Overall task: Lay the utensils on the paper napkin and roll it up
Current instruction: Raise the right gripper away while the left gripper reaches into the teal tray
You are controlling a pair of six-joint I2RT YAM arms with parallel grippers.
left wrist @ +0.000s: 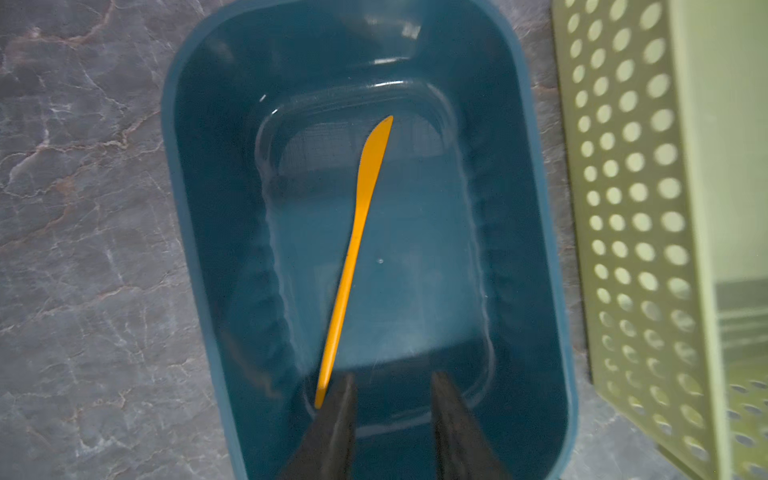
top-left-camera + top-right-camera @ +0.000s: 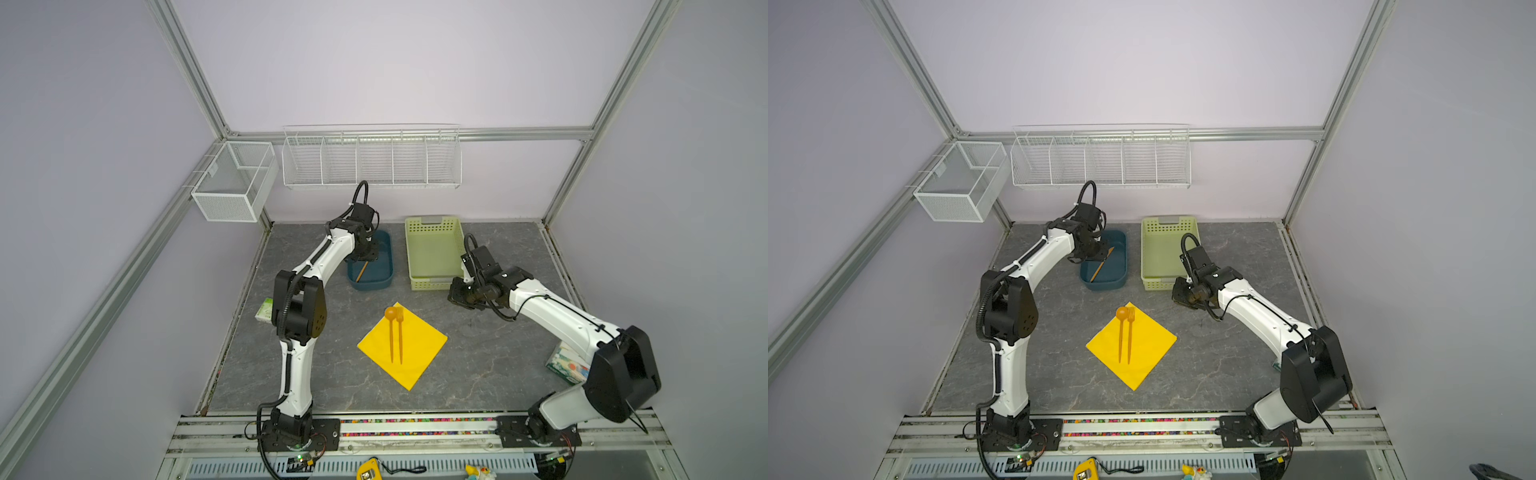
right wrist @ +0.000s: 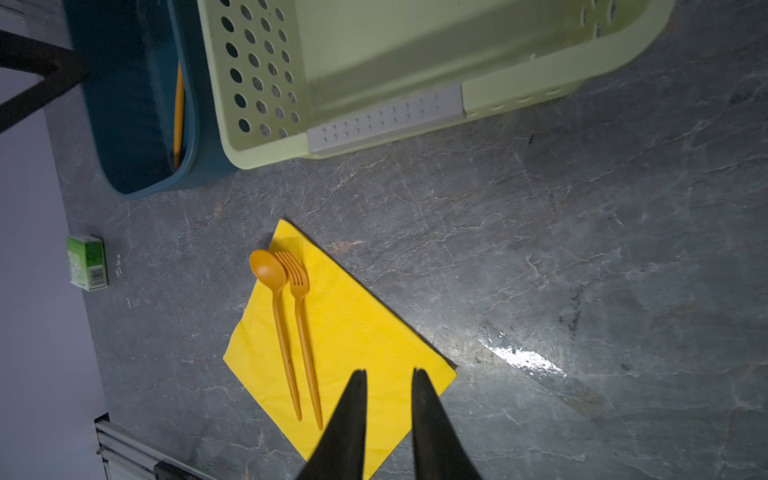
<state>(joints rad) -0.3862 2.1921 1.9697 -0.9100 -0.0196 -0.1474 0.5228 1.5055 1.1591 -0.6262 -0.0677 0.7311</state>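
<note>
Now two of the three utensils lie on the napkin (image 2: 419,349), which sits flat as a diamond in the middle of the table (image 2: 478,353). The spoon (image 2: 391,336) and fork (image 2: 400,336) rest side by side, nearly touching, heads toward the napkin's far corner. The spoon's bowl sits at the sheet's edge, and in the right wrist view it pokes slightly past it.

The knife (image 1: 353,249) is not on the napkin. It lies aslant on the floor of the blue bin (image 1: 208,166) at the back of the table, just left of the green basket (image 2: 432,253).

The left gripper (image 1: 394,374) reaches down into that bin. Its jaws stand apart with nothing between them, and the knife's handle end lies just outside one finger (image 1: 336,415), close against its tip. Whether they touch I cannot tell.

The right gripper (image 3: 390,370) hangs above the table in front of the basket, right of the napkin's far corner. Its jaws are a little apart and hold nothing.

A small green packet (image 3: 87,262) sits at the table's left edge. A patterned tissue pack (image 2: 567,365) lies at the right edge, partly hidden behind the right arm.
</note>
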